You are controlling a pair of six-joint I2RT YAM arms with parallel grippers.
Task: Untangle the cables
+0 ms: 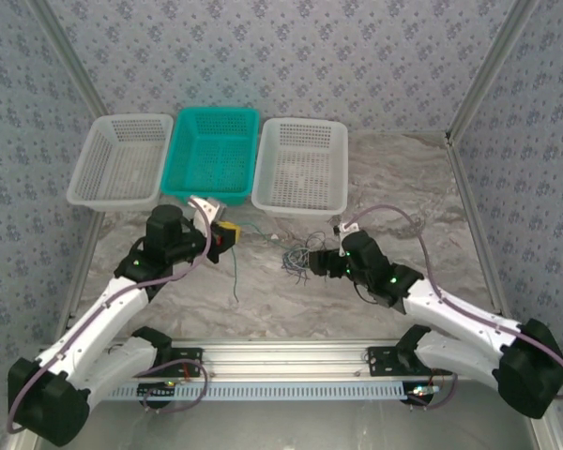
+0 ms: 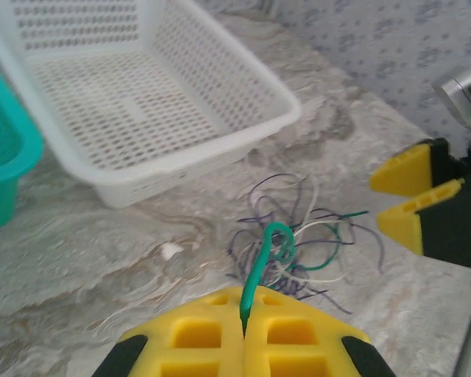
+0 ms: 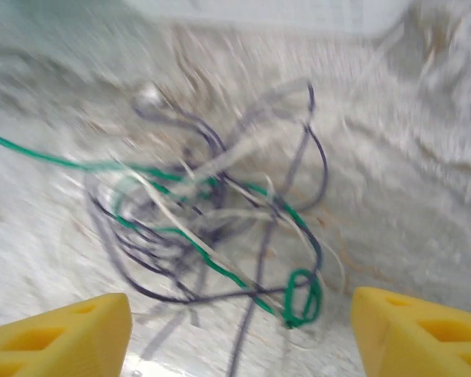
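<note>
1. The left gripper (image 2: 244, 312), with two yellow ribbed pads, is pressed closed on one bright green thin cable (image 2: 261, 263). The cable rises out of the seam between the pads and curls into a small loop.
2. The right gripper (image 3: 239, 338) has the same yellow pads and stands wide apart. One fingertip is on each side of the wire pile, and nothing is held between them. From the left wrist its two fingers (image 2: 414, 174) show a clear gap.
3. The tangle of thin cables (image 1: 296, 257) lies on the table between the two grippers, just in front of the right-hand white basket. Three colours show: green, dark purple and pale white. The strands are too bunched, and in the right wrist view too blurred, to count singly.
4. The held green cable (image 1: 235, 279) runs from under the left gripper toward the near edge.
5. Both arms reach inward from their bases with elbows bent outward. Their wrists point at each other across the tangle, the left one higher than the right.
6. Three perforated plastic baskets stand in a row, touching, at the far edge. A white one (image 1: 120, 161) is at the left, a teal one (image 1: 214, 150) in the middle and a white one (image 1: 302, 165) at the right.
7. The grey marbled tabletop (image 1: 413, 211) carries everything, and blue-patterned wallpapered walls (image 1: 291, 56) close it in.
</note>
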